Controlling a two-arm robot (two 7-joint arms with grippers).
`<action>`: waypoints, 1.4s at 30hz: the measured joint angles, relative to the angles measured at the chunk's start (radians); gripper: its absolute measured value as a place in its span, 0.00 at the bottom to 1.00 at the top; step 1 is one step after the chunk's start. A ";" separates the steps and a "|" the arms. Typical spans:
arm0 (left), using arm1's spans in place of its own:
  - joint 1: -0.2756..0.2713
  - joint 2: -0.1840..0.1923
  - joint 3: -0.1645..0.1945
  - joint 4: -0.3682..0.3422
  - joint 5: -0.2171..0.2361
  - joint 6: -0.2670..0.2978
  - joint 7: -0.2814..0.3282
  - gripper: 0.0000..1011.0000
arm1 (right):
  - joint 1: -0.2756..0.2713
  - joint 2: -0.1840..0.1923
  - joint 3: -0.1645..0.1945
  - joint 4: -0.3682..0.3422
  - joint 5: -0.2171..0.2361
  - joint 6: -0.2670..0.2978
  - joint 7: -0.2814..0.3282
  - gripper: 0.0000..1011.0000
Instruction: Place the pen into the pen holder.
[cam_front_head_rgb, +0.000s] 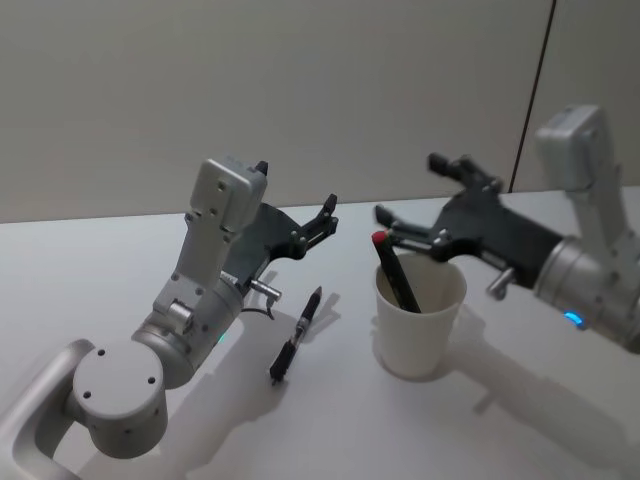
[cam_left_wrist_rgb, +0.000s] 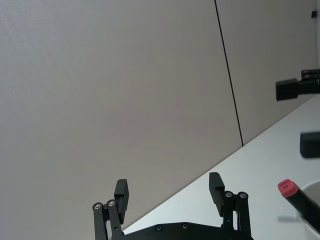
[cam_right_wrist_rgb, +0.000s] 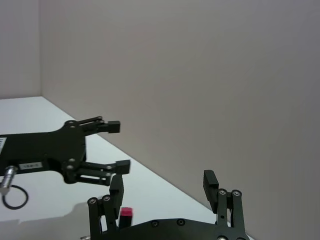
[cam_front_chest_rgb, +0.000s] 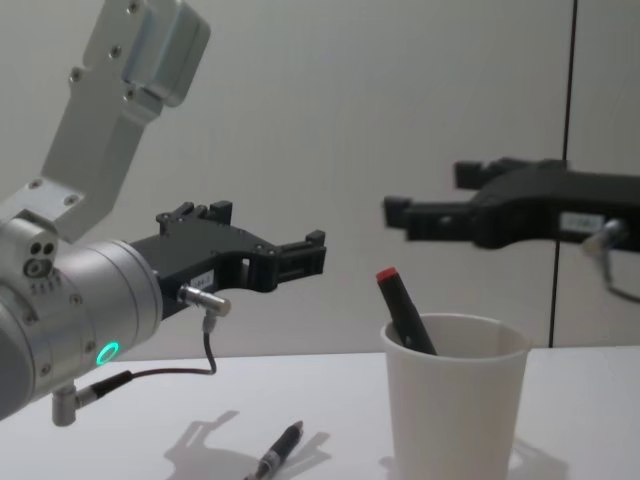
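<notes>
Currently, the white desk stands before a plain grey wall and carries two items. The left tool is released, fingers spread wide, raised over the left part of the desk and pointing right. The right tool is likewise released, raised above the pen holder and pointing left; its lower finger hangs close to the cap of the pen in the holder. The two tools face each other, apart.

The pen holder is a plain white paper cup with a rolled rim, tapering to its base, upright and right of centre. A red-capped pen leans inside it, cap up and clear of the rim. A black pen lies flat on the desk just left of the holder, not touching it, roughly below the left tool.
</notes>
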 joint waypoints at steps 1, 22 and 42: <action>0.000 0.000 0.000 0.000 0.000 0.000 0.000 0.99 | -0.002 0.008 0.008 -0.003 0.006 -0.001 -0.011 0.99; 0.000 0.000 0.000 0.000 0.000 0.000 0.000 0.99 | -0.077 0.067 0.064 0.041 0.109 0.034 -0.226 0.99; 0.034 0.018 -0.002 -0.052 -0.044 0.044 -0.021 0.99 | -0.127 0.058 0.086 0.194 0.207 0.082 -0.435 0.99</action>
